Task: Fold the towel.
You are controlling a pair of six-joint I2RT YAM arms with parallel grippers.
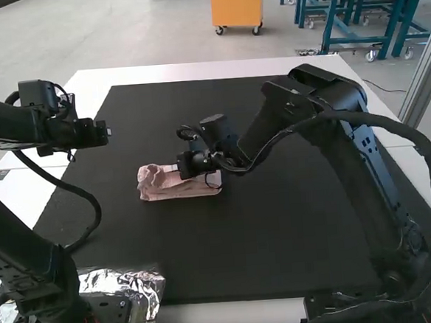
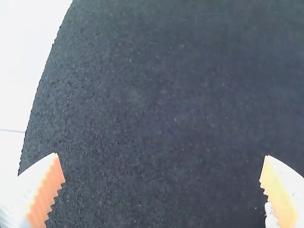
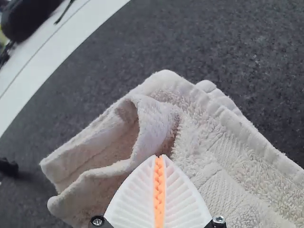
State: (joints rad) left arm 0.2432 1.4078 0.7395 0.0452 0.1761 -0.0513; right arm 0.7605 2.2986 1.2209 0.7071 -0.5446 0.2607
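Pale pink terry makes up the towel (image 1: 166, 188), which lies on the black mat (image 1: 280, 238) left of its middle in the high view, a compact, narrow bundle with its long side running across. Its left end is crumpled there, and the near edge runs fairly straight. Seen from the right wrist, it lies in uneven layers: one is curled back over a hollow, loose edges part at one end, and flatter woven bands cross the looped pile.

The right gripper (image 1: 195, 163) is at the towel, closed, its ribbed white fingers (image 3: 135, 194) pressed together with the tips against the curled layer; whether they pinch any cloth I cannot tell. The left gripper (image 1: 101, 132) is open wide above the mat's left side, well apart from the towel. Crinkled foil (image 1: 144, 285) lies by the left arm's base.
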